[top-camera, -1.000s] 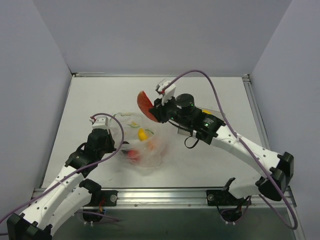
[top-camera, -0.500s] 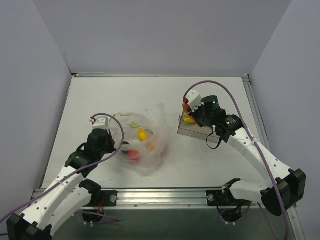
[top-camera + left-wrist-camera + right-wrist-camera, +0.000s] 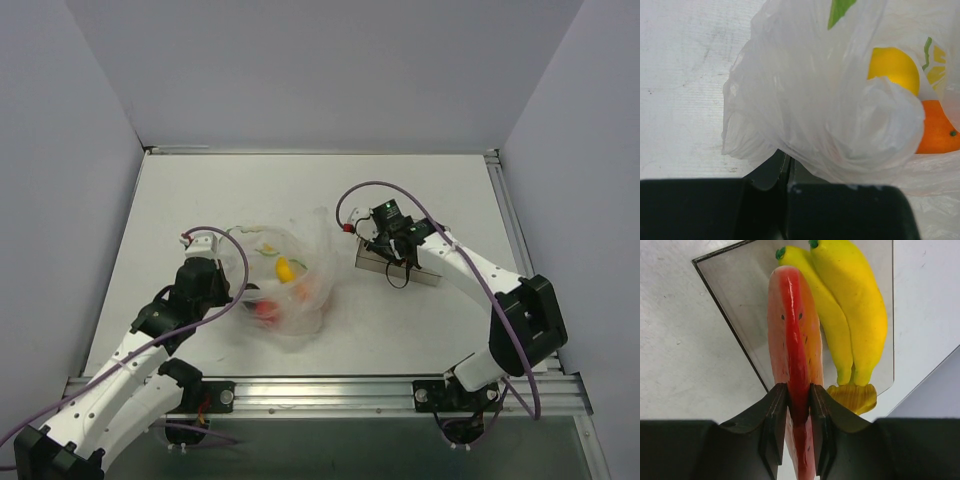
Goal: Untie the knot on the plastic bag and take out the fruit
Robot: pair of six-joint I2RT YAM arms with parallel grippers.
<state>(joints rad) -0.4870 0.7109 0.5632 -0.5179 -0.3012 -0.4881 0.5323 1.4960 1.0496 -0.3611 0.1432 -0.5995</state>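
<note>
My right gripper (image 3: 799, 405) is clamped on the red piece (image 3: 792, 330), over the clear box (image 3: 735, 300) where the banana (image 3: 855, 315) lies. My left gripper (image 3: 787, 175) pinches the plastic bag (image 3: 815, 110) on the table, with the yellow ball (image 3: 892, 67) and orange ball (image 3: 935, 130) inside. Its prints are green-yellow shapes.

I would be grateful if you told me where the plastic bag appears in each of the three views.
Top external: the plastic bag sits left of centre, at the left gripper's tip.
Left wrist: the bag fills the middle and right, its edge pinched in that gripper.
Right wrist: not in it; just the red slice, gripped over a clear box with the banana in it.
Shared landmark: the yellow ball inside the bag.
</note>
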